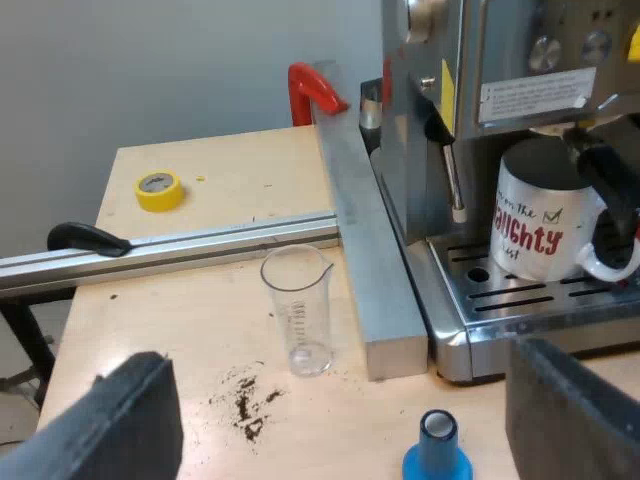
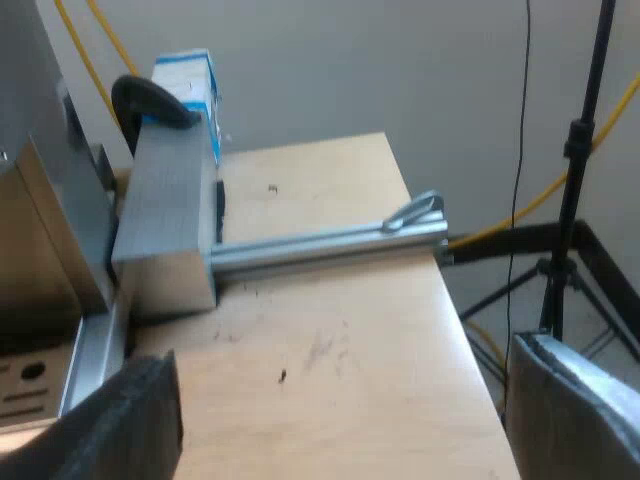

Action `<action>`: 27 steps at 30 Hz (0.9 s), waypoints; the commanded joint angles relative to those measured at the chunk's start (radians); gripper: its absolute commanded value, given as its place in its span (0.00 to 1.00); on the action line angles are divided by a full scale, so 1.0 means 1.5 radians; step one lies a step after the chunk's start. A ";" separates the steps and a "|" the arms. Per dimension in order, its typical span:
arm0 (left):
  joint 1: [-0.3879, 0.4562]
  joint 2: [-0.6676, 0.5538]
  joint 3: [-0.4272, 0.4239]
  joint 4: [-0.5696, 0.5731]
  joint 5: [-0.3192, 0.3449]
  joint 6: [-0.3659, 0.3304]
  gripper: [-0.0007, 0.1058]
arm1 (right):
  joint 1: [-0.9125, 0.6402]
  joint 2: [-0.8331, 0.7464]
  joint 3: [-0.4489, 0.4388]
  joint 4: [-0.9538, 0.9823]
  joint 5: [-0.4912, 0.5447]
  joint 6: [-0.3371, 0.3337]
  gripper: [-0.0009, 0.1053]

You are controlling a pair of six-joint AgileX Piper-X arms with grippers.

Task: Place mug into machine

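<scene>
standing near the machine [image 1: 415, 130] with the mug [image 1: 540, 215]: measuring glass [image 1: 300, 310], tamper [image 1: 437, 452] (blue).

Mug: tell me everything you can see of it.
The mug is white and ceramic-looking, with red lettering and small black print on its side. It stands upright on the slotted metal drip tray at the machine's front. Its handle points away from the glass. A dark part crosses its upper edge.

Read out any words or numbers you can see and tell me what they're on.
"aughty", red letters, first letter unclear: on the mug.
White label on the espresso machine: too small to read.
Measuring glass scale marks: too small to read.
</scene>
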 commanded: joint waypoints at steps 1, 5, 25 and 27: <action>0.001 -0.092 -0.003 0.002 -0.008 0.001 0.65 | -0.004 -0.033 0.008 -0.008 -0.013 -0.007 0.66; 0.001 -0.092 0.005 -0.038 -0.008 0.001 0.65 | -0.004 -0.033 0.031 -0.065 -0.039 -0.007 0.66; 0.001 -0.091 0.249 -0.238 0.033 -0.004 0.65 | -0.004 -0.030 0.216 -0.120 -0.039 -0.005 0.66; 0.001 -0.091 0.262 -0.237 0.035 -0.004 0.65 | -0.004 -0.030 0.227 -0.118 -0.039 -0.005 0.66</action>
